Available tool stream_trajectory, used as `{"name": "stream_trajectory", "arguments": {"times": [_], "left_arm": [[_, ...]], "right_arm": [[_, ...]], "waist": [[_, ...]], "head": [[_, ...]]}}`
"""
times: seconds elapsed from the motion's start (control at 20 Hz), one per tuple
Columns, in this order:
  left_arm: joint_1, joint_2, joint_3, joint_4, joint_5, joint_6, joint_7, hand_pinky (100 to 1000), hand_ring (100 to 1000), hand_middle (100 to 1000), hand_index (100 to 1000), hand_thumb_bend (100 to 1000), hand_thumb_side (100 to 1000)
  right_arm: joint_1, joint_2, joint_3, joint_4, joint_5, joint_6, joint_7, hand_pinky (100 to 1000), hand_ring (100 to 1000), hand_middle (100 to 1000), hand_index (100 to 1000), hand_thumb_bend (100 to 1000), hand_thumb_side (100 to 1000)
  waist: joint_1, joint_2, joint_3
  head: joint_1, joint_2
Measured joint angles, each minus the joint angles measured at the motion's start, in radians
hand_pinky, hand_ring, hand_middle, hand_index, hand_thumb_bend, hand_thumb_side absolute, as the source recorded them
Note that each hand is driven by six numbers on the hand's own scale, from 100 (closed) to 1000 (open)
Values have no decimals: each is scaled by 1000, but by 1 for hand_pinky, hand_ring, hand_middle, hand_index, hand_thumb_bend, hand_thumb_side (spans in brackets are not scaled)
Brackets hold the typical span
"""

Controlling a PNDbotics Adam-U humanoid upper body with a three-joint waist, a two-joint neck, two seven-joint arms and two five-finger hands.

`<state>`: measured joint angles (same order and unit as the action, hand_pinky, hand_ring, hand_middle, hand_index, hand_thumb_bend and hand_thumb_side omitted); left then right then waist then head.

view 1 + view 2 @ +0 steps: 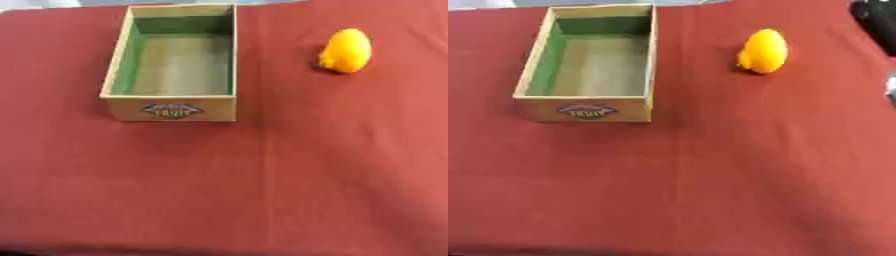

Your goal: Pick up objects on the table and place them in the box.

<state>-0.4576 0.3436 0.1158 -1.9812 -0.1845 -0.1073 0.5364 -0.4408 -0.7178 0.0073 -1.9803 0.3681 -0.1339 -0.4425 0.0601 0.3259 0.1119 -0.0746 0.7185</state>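
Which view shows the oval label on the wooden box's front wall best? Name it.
The left eye view: the oval label sits nearer the picture's middle. The right eye view shows it too, further left, equally blurred.

A dark red cloth [262, 175] covers the whole table and lies smooth, with one faint crease running down its middle toward the near edge. Beyond the cloth's far edge shows a thin strip of pale grey background [96, 2], too blurred to make out.
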Motion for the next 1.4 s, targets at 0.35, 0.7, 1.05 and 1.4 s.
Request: {"name": "stream_trajectory", "arguments": {"times": [0.35,0.7,1.05,1.4], "left_arm": [[0,0,0,0,0,0,0,607,646,717,856,156,945],[0,0,0,0,0,0,0,608,647,716,856,156,945],[0,18,0,0,-1,0,-3,608,647,716,856,157,945],[-1,18,-7,0,0,1,-17,608,648,716,856,151,939]], "right_arm": [[-4,-10,0,0,1,5,4,764,799,708,905,100,714],[-8,-17,1,0,10,10,8,777,819,746,918,100,782],[-80,-122,99,68,75,77,74,803,849,797,932,100,899],[-171,-280,253,226,175,169,172,864,907,878,988,100,973]], "waist": [[0,0,2],[-1,0,3],[-21,-13,0],[-19,-17,32]], "head": [[-6,-3],[-7,-8],[-7,-7],[-36,-1]]}}
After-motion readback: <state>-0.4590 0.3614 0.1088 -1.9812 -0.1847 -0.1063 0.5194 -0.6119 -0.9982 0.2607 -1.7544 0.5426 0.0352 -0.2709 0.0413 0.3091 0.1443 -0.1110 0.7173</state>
